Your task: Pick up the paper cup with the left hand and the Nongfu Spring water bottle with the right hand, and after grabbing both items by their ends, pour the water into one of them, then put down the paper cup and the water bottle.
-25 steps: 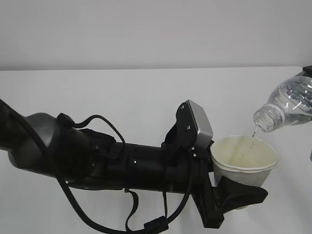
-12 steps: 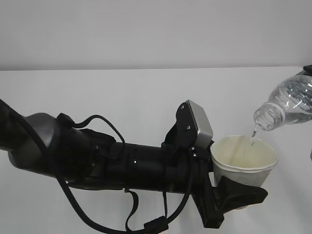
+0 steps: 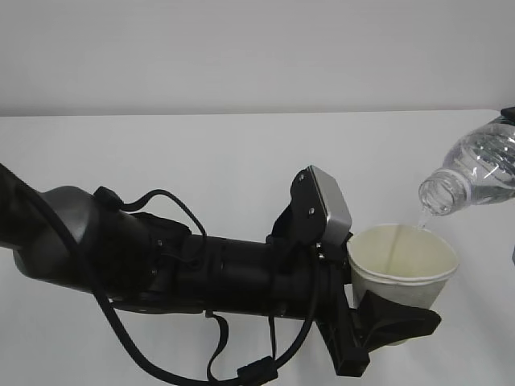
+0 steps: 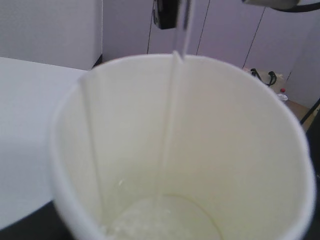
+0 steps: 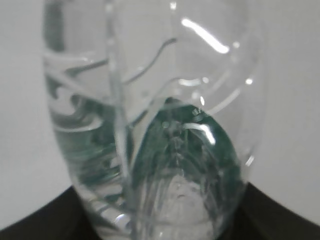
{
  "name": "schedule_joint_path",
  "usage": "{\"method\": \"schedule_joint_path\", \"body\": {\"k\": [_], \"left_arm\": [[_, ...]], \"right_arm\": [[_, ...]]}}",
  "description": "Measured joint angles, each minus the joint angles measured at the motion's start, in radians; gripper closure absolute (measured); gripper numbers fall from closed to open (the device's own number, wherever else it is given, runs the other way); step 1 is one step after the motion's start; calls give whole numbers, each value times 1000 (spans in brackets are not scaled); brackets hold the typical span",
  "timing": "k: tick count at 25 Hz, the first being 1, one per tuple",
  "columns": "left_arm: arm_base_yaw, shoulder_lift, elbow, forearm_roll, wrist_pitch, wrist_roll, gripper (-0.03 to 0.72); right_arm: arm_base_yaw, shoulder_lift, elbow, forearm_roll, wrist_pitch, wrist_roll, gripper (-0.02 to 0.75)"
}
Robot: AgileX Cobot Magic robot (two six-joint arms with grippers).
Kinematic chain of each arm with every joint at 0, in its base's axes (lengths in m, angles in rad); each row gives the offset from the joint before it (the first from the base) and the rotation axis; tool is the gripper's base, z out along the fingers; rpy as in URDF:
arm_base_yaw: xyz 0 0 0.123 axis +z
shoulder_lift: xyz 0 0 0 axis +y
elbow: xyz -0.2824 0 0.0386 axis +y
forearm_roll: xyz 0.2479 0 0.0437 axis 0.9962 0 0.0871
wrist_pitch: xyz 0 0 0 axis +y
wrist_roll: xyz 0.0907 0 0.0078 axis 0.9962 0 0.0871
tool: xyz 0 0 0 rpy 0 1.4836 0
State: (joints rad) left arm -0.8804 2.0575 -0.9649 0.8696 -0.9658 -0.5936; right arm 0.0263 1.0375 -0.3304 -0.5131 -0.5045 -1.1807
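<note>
Left hand [image 3: 386,318] clamped on paper cup [image 3: 402,265]; tilted Nongfu Spring water bottle [image 3: 475,173] at cup's 2 o'clock, trickling water in; right hand's grip state unclear

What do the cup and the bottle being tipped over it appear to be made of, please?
The paper cup looks like thin matte paper or card: white outside, cream inside, with a rolled rim and a visible side seam. Any inner coating cannot be told. The water bottle looks like clear glossy plastic: the water shows through its wall, it is moulded with ribs, and it throws bright highlights.
</note>
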Motion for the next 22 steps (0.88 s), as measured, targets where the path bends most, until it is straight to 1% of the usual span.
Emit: {"method": "schedule_joint_path", "body": {"k": [22], "left_arm": [[0, 0, 0, 0, 4, 0, 234]], "right_arm": [[0, 0, 0, 0, -2, 0, 317]]}}
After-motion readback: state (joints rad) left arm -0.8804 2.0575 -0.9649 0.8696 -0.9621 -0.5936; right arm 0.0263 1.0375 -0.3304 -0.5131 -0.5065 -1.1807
